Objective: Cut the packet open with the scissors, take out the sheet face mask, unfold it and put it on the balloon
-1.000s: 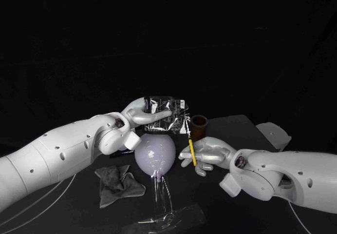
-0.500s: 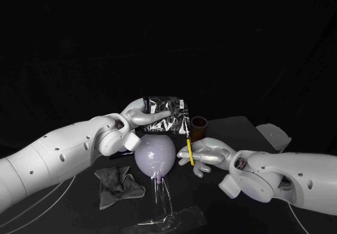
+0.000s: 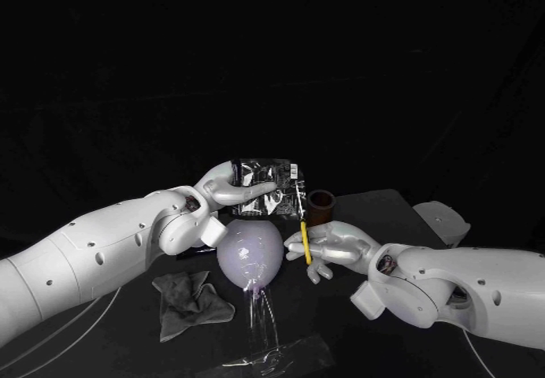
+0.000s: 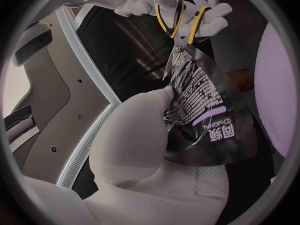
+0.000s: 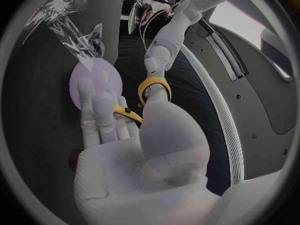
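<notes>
Black table (image 3: pixel 375 203) carries a grey cloth (image 3: pixel 187 303), brown cup (image 3: pixel 321 206) and clear stand (image 3: pixel 272 361).

The packet (image 3: pixel 267 189) is glossy, crinkled film, and the balloon (image 3: pixel 252 250) is smooth with a soft sheen. The scissors (image 3: pixel 303 230) have bare metal blades and shiny yellow plastic handles. A grey cloth (image 3: pixel 190 301) lies matt and creased on the matt black desk (image 3: pixel 369 209).

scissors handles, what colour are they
Yellow. The scissors show it best in the left wrist view.
</notes>
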